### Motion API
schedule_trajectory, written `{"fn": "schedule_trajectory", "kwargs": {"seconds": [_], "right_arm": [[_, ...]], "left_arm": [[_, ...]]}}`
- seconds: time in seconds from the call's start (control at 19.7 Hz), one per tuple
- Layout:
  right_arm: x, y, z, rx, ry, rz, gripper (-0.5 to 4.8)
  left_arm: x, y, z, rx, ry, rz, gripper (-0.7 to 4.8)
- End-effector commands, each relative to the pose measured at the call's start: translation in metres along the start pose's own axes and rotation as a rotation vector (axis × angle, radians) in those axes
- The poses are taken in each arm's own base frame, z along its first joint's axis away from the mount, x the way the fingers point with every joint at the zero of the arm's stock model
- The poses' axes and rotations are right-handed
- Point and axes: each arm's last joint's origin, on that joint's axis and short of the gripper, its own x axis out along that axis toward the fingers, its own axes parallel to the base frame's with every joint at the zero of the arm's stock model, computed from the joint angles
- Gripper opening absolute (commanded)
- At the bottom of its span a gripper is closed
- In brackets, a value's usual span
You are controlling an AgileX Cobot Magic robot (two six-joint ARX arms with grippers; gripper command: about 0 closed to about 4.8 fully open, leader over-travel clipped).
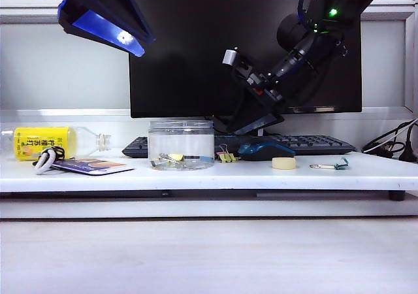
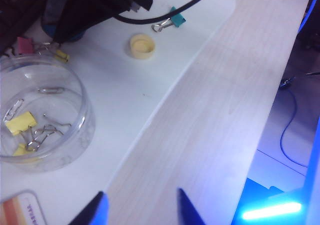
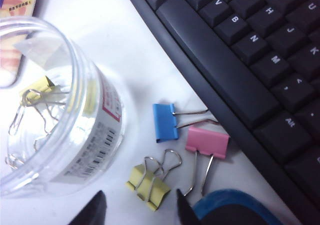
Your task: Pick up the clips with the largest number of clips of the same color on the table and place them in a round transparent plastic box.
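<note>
Exterior view sits low at table-edge height, facing the monitor (image 1: 245, 46) head-on from farther back. Left wrist view looks down from high up; round transparent plastic box (image 2: 40, 112) lies off to one side of its jaws. Right wrist view is close, box (image 3: 55, 110) beside its jaws. All three share the box (image 1: 181, 145).

White desk (image 1: 196, 176) is set against a pale wall (image 1: 65, 65) with a grey rail running along it. Light wood-grain surface (image 1: 209, 255) is seen below the desk's front edge. Large dark monitor (image 1: 196, 46) is stood at the back edge. Lighting is even and bright.
</note>
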Motion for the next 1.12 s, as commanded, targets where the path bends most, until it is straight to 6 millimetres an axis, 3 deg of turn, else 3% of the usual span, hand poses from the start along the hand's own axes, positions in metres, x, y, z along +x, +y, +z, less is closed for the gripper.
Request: {"fn": "schedule_trajectory", "kwargs": {"seconds": [0.05,1.12], "right_arm": [[0.0,-0.001,0.002,-0.026,0.001,-0.018,1.81],[0.017,-0.006,-0.004,-0.06,-0.006,-0.01,1.8]], "left_arm": [[-0.001,0.0,0.002,0.009,-0.015,-0.003,1.88],[-0.001,0.001,0.007,0.038,-0.07,-0.011,1.88]]}}
